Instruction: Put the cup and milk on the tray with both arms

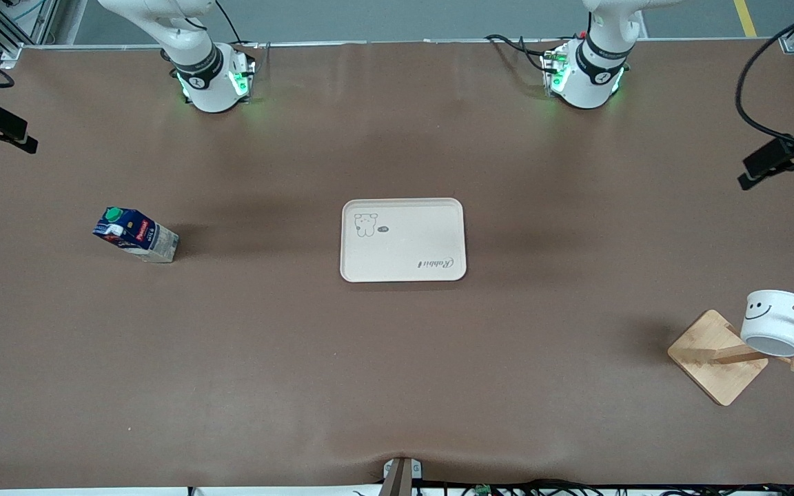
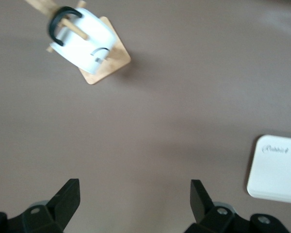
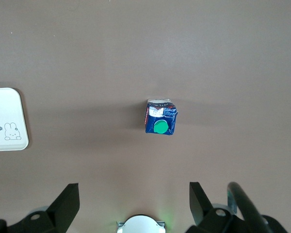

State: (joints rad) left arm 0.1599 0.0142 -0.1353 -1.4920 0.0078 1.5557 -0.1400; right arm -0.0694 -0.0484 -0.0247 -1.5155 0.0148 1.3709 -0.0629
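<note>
The milk carton (image 1: pixel 136 235) stands at the right arm's end of the tabletop, under the open right pincer (image 3: pixel 134 204); the mug (image 1: pixel 776 322) — hung on its wooden rack (image 1: pixel 717 357) — lies toward the open left pincer (image 2: pixel 135 201), the tray (image 1: pixel 402 240) between them.

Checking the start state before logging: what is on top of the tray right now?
Nothing rests on the tray; only its printed rabbit and script word show. The milk and the cup on the wooden rack sit apart from it.
</note>
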